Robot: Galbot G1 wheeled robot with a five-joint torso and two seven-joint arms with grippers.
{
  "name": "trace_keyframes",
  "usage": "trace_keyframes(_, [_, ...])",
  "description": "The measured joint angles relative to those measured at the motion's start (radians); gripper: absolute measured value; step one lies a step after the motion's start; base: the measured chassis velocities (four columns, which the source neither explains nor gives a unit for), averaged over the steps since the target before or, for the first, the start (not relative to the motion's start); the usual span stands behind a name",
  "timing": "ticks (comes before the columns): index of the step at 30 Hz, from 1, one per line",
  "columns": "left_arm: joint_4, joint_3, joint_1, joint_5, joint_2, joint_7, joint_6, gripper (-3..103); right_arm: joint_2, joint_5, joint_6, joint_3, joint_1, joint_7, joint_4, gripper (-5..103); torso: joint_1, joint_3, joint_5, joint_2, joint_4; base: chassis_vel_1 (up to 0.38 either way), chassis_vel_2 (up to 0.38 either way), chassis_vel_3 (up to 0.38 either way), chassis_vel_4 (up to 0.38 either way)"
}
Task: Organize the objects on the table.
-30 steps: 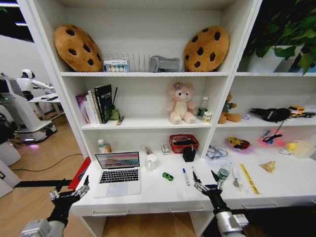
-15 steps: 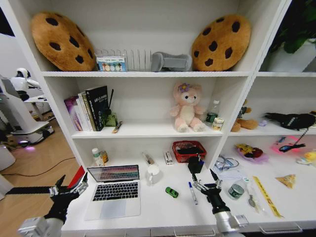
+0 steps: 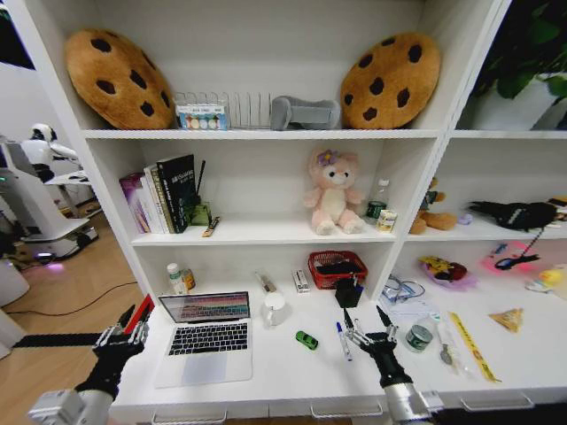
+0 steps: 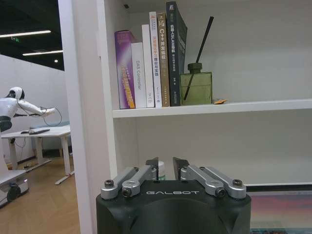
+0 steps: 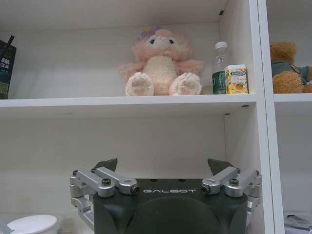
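Two grippers hang well above the front edge of the tabletop (image 3: pixel 292 372), neither holding anything. The right gripper (image 3: pixel 367 331) has its fingers spread wide, pointing toward the shelving. The left gripper (image 3: pixel 122 329) hovers at the tabletop's left corner, its fingers drawn nearly together in the left wrist view, with a narrow gap between the tips.

Just left of the right fingers, and slightly farther back, lies a marker pen (image 3: pixel 340 338), its long axis running roughly front to back, close to the line the fingers point along. A second pen seems to lie close by, though I cannot make it out for sure. The green-lidded jar (image 3: pixel 418 337) stands just to the right of that gripper. The small green oblong piece (image 3: pixel 306 340) sits farther left, between the pen and the silver laptop (image 3: pixel 207 332), which stands open with its screen up. By my judgement the right arm is the nearer one for pen, jar and green piece, while the laptop falls to the left arm.

Behind these on the smooth white surface are a red basket (image 3: pixel 337 268), a white mug (image 3: pixel 274 309) and a small bottle (image 3: pixel 176 278). The wall of white shelves above carries books (image 3: pixel 164 194) and a pink plush bear (image 3: pixel 332 190).
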Motion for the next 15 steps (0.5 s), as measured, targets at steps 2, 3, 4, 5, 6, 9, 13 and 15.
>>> trace_keyframes(2, [0.0, -0.002, 0.0, -0.001, 0.003, 0.0, -0.001, 15, 0.0, -0.002, 0.0, 0.0, 0.0, 0.001, -0.001, 100, 0.0, 0.0, -0.0001, 0.0, 0.0, 0.0, 0.0, 0.0, 0.0])
trace_keyframes(3, [0.0, -0.003, 0.0, -0.001, 0.006, 0.0, -0.001, 8, 0.0, -0.003, 0.0, -0.001, 0.001, 0.001, -0.003, 100, 0.0, 0.0, -0.0001, 0.0, -0.0001, 0.0, 0.0, 0.0, 0.0])
trace_keyframes(4, [0.001, -0.004, 0.0, -0.001, 0.008, 0.001, -0.001, 3, 0.001, -0.005, 0.0, -0.001, 0.001, 0.001, -0.005, 100, 0.0, 0.0, 0.0, 0.0, -0.0001, 0.0, 0.0, 0.0, 0.0])
trace_keyframes(5, [0.001, -0.004, 0.0, -0.001, 0.008, 0.001, -0.001, 3, 0.001, -0.005, 0.0, -0.001, 0.001, 0.001, -0.005, 100, 0.0, 0.0, 0.0, 0.0, -0.0001, 0.0, 0.0, 0.0, 0.0])
trace_keyframes(6, [0.004, -0.003, 0.0, 0.0, 0.009, 0.001, -0.002, 2, 0.003, -0.007, 0.0, -0.001, 0.0, 0.002, -0.008, 100, 0.0, 0.0, 0.0, 0.0, 0.0, 0.0, 0.0, 0.0, 0.0])
trace_keyframes(9, [0.01, 0.0, 0.0, 0.0, 0.019, 0.002, -0.002, 0, 0.004, -0.009, 0.001, -0.001, -0.003, 0.003, -0.011, 100, 0.0, 0.0, -0.0001, 0.0, 0.0, 0.0, 0.0, 0.0, 0.0])
trace_keyframes(13, [0.038, 0.001, -0.023, -0.017, 0.093, 0.003, 0.002, 0, -0.001, -0.01, 0.005, 0.002, -0.004, 0.004, -0.016, 100, 0.0, 0.0, -0.0002, 0.0, 0.0, 0.0, 0.0, 0.0, 0.0])
trace_keyframes(15, [0.056, 0.0, -0.037, -0.032, 0.127, 0.001, 0.008, 0, -0.004, -0.008, 0.006, 0.005, -0.002, 0.005, -0.019, 100, 0.0, 0.0, -0.0002, 0.0, -0.0001, 0.0, 0.0, 0.0, 0.0])
